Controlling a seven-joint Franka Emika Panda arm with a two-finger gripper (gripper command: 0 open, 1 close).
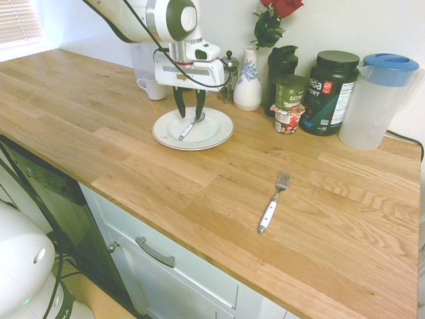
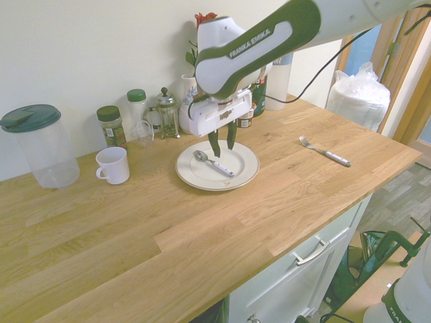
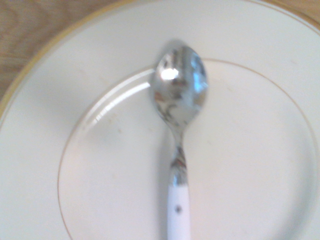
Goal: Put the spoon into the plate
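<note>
The spoon point(image 1: 189, 126) point(image 2: 213, 163) lies flat inside the white plate point(image 1: 216, 135) point(image 2: 248, 169), silver bowl toward the back, white handle toward the counter's front. The wrist view shows the spoon point(image 3: 179, 110) close up, resting on the plate point(image 3: 100, 165). My gripper point(image 1: 188, 114) point(image 2: 223, 146) hangs a little above the plate, directly over the spoon. It is open and its dark fingers hold nothing.
A white-handled fork point(image 1: 273, 203) point(image 2: 324, 152) lies on the wooden counter, away from the plate. Behind the plate stand a white mug point(image 2: 112, 165), a French press point(image 2: 166, 112), a vase with roses point(image 1: 248, 80), jars and a pitcher point(image 1: 376, 100).
</note>
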